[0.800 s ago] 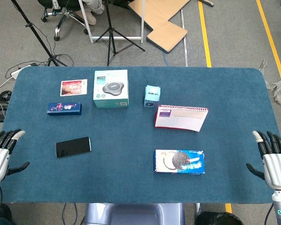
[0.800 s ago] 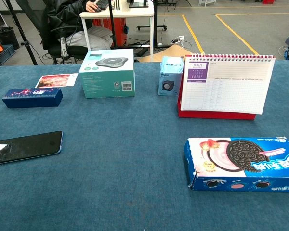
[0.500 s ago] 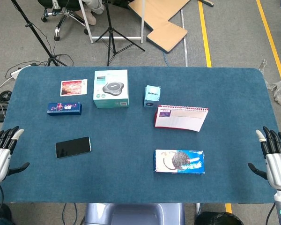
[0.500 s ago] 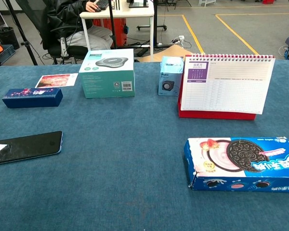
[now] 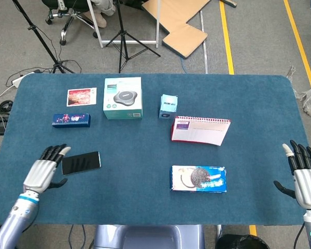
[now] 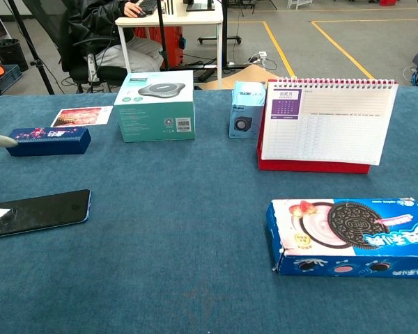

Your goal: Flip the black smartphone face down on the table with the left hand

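Observation:
The black smartphone (image 5: 81, 162) lies screen up on the blue table, left of centre; the chest view shows the smartphone (image 6: 38, 212) at the left edge of the frame. My left hand (image 5: 43, 172) hovers just left of it, fingers spread, holding nothing; its fingertips reach the phone's left end. In the chest view only a fingertip (image 6: 0, 140) of that hand shows. My right hand (image 5: 304, 176) stays open at the table's right front edge, far from the phone.
A dark blue box (image 5: 71, 120) lies behind the phone, with a photo card (image 5: 81, 96) further back. A teal speaker box (image 5: 123, 98), a small cube box (image 5: 168, 106), a desk calendar (image 5: 200, 130) and a cookie pack (image 5: 198, 178) fill the middle.
My left hand has moved right from the table's left edge to just beside the phone. The phone and the right hand have stayed put.

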Controlling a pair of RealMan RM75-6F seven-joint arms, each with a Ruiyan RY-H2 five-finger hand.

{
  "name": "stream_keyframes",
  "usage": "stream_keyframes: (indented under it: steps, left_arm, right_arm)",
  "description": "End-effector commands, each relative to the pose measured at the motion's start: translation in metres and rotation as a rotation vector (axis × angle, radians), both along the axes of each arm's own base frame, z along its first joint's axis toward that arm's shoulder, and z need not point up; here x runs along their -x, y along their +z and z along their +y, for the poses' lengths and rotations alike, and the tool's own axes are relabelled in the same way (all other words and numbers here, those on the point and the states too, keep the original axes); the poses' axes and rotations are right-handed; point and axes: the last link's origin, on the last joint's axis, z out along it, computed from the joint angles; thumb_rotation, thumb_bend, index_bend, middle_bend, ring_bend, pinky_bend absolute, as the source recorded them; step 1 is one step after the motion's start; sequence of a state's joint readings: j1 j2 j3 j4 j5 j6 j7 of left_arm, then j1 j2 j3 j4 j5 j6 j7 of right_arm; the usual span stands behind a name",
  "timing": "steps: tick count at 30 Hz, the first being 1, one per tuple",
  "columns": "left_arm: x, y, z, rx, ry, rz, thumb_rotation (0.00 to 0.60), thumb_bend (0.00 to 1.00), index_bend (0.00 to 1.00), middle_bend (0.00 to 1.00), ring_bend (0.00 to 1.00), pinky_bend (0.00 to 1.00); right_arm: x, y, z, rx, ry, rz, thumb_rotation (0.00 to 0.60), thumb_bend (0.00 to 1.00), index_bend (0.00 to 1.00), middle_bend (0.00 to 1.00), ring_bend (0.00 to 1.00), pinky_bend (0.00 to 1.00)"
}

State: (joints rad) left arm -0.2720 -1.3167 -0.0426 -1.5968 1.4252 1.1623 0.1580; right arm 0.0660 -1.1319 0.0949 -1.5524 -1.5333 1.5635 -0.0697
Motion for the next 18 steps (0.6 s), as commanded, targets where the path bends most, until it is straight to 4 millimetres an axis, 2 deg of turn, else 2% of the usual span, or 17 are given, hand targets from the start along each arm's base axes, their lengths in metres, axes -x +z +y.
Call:
stream_keyframes:
  steps: [1, 8, 18]
  left_arm:
    - [-0.013, -0.029, 0.012, 0.032, 0.001, 0.024, 0.600, 0.29, 0.00, 0.00, 0.00, 0.00]
    - [-0.008, -0.052, 0.023, 0.048, 0.047, 0.055, 0.600, 0.29, 0.00, 0.00, 0.00, 0.00]
    - [0.002, -0.068, 0.034, 0.073, 0.107, 0.041, 0.600, 0.29, 0.00, 0.00, 0.00, 0.00]
  right_arm:
    - [0.002, 0.000, -0.001, -0.004, -0.006, -0.006, 0.600, 0.00, 0.00, 0.00, 0.00, 0.00]
    - [0.005, 0.004, -0.001, 0.003, -0.019, -0.021, 0.600, 0.00, 0.00, 0.00, 0.00, 0.00]
    - [0.009, 0.008, -0.002, 0.008, -0.043, -0.030, 0.600, 0.00, 0.00, 0.00, 0.00, 0.00]
